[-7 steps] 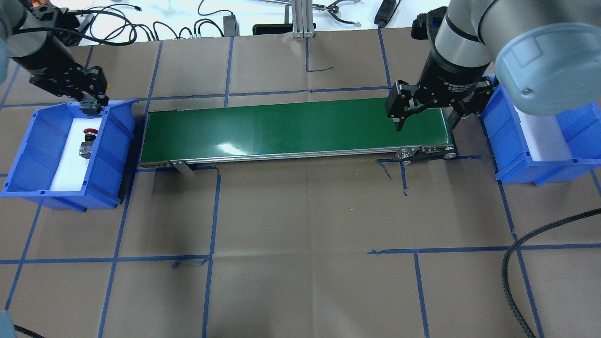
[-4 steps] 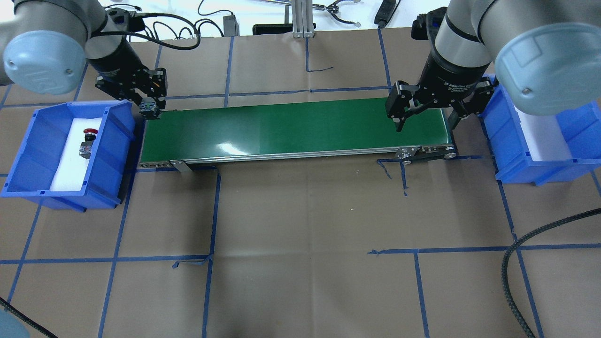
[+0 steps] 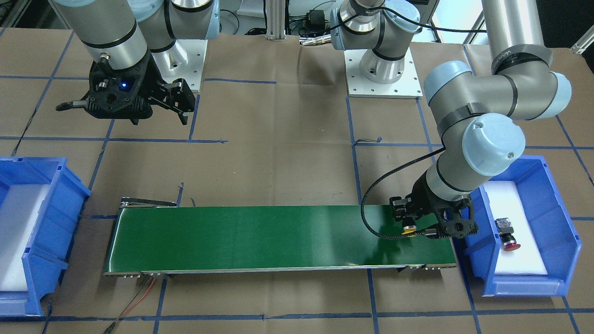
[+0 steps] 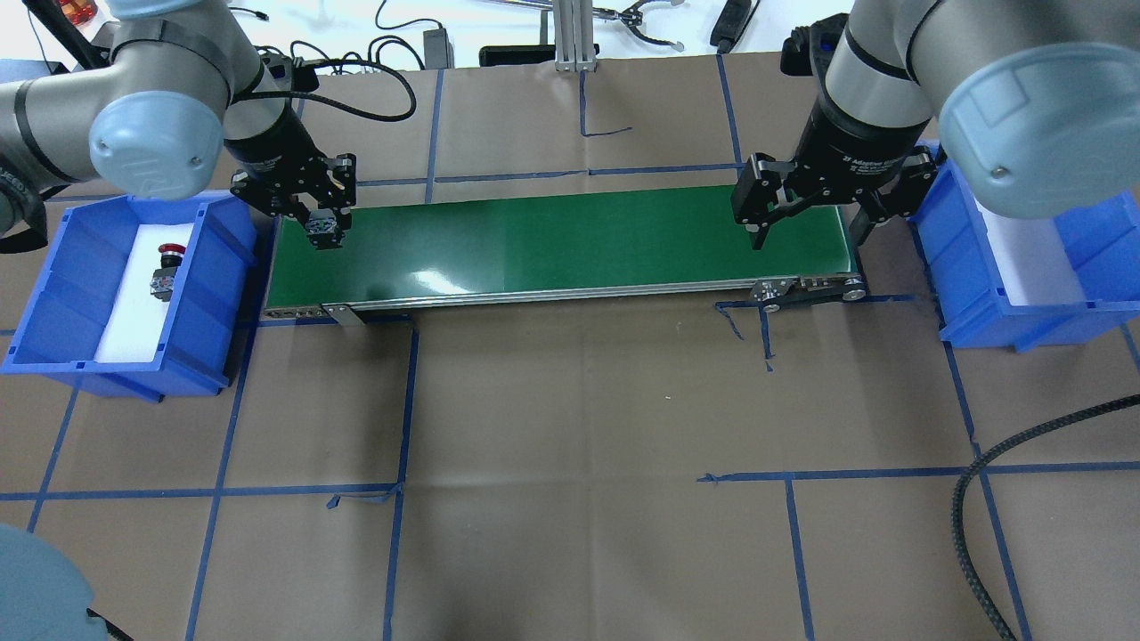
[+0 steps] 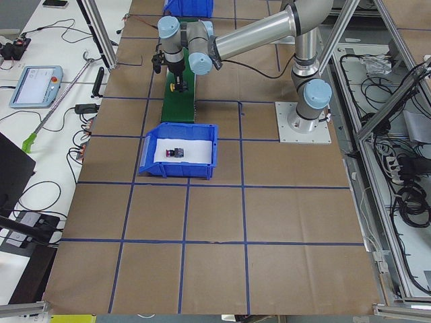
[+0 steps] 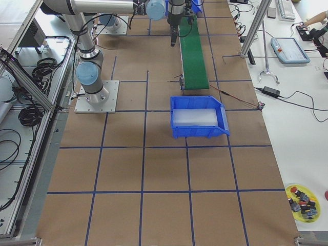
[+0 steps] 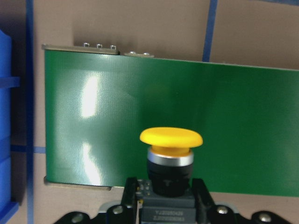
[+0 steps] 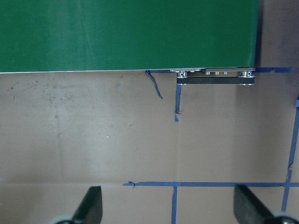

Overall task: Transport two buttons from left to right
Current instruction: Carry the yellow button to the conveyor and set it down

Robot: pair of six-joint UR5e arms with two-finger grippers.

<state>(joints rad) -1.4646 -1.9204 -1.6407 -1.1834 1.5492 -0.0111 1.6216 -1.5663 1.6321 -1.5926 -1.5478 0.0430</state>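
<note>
1. Gripping the yellow mushroom-cap button (image 7: 171, 140) by its black body, the left pincer (image 4: 322, 233) is clenched on it over the left end of the green conveyor belt (image 4: 570, 240) in the overhead view. In the left wrist view the cap sits at lower centre with the belt behind it. Whether the button touches the belt cannot be told.
2. The red button (image 4: 165, 270) lies on its side on the white foam liner of the blue bin (image 4: 209, 294) at the left of the overhead view. Its red cap points toward the top of the frame and its grey block toward the bottom, clear of the bin walls.
3. The right pincer (image 4: 809, 233) is released, its fingers (image 8: 91, 205) spread wide, and it hangs over the belt's right end in the overhead view. The right wrist view shows the belt's edge along the top and the brown-paper counter (image 4: 570, 401) with blue tape lines below.
4. A second blue bin (image 4: 1104, 258) with a white liner stands at the right edge of the overhead view, partly hidden by the right arm.
5. White print on the right pincer's black body begins "2F Adaptive"; the rest is too small to read. Pale lettering on the yellow button's block is too blurred to read.
</note>
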